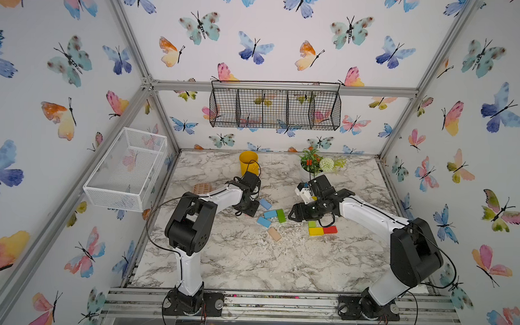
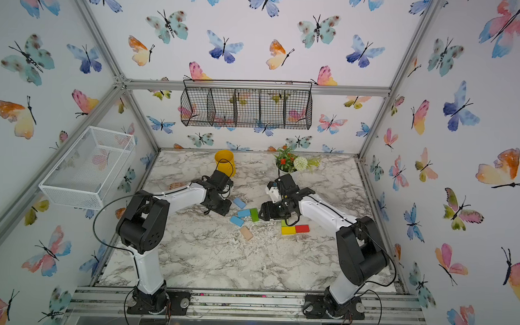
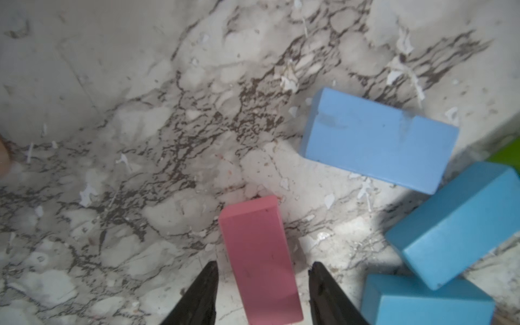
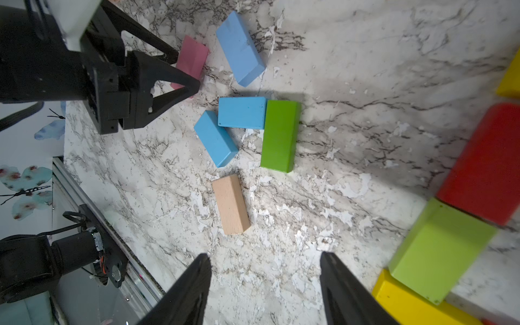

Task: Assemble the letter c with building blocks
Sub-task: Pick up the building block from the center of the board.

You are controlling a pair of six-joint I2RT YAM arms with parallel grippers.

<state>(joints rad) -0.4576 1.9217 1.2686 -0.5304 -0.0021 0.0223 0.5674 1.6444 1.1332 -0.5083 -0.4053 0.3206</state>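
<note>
My left gripper [image 3: 264, 264] stands open astride a pink block [image 3: 259, 259] lying flat on the marble, with a gap on each side. The right wrist view shows that pink block [image 4: 192, 57] between the left gripper's fingers [image 4: 187, 69]. Nearby lie a light blue block [image 1: 265, 204], a teal one [image 1: 270, 214] touching a green one [image 1: 280, 215], a blue one [image 1: 264, 221] and a tan one [image 1: 274, 234]. A yellow block joined to a red one [image 1: 322, 231] sits under the right arm, with a light green block [image 4: 439, 253] beside them. My right gripper [image 4: 264, 255] hangs open and empty.
A yellow cup [image 1: 248, 162] and a potted plant [image 1: 312, 162] stand at the back of the marble table [image 1: 249, 264]. A tan slotted scoop [image 1: 202, 188] lies behind the left arm. A white mesh basket [image 1: 127, 167] hangs on the left wall, a black wire basket [image 1: 275, 108] on the back wall.
</note>
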